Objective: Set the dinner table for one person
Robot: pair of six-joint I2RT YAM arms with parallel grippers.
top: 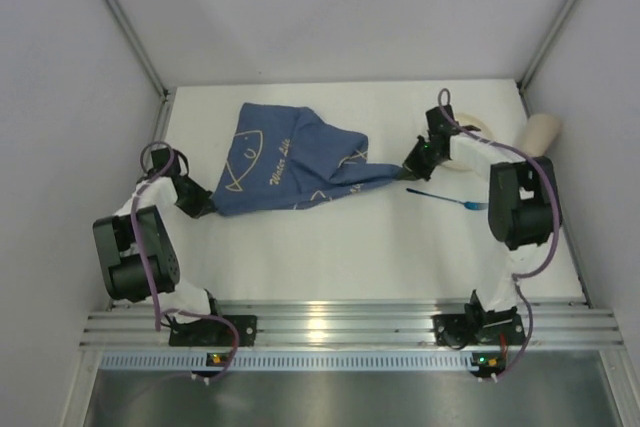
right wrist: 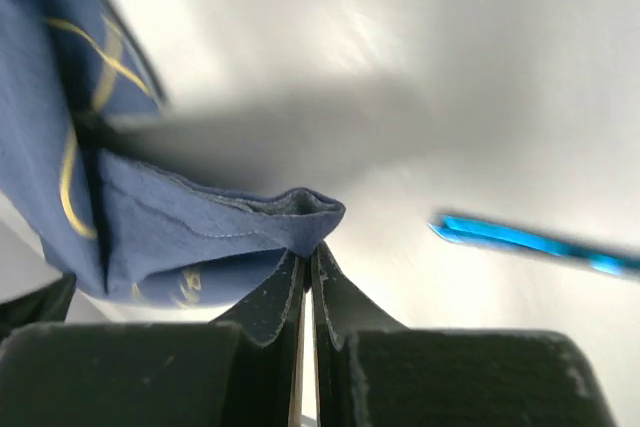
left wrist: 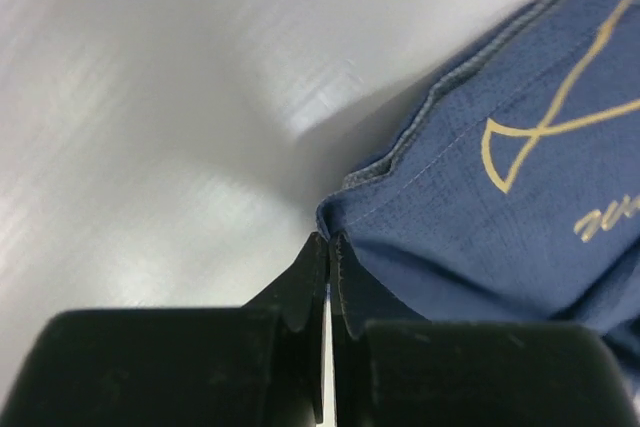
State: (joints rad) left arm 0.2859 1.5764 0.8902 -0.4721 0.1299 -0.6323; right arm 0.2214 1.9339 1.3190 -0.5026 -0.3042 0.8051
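A dark blue cloth mat [top: 285, 162] with pale fish drawings lies rumpled and partly folded on the white dinner table [top: 380, 247]. My left gripper [top: 203, 207] is shut on the mat's near left corner [left wrist: 335, 222]. My right gripper [top: 408, 169] is shut on the mat's right corner [right wrist: 305, 209], which is stretched out to a point. A blue utensil [top: 447, 199] lies on the table just right of the right gripper and also shows in the right wrist view [right wrist: 530, 243]. The mat [left wrist: 510, 187] fills the right of the left wrist view.
A white plate [top: 480, 132] sits at the back right, partly under my right arm. A beige cup [top: 540, 132] lies at the far right edge. A ribbed aluminium rail [top: 340, 332] runs along the near edge.
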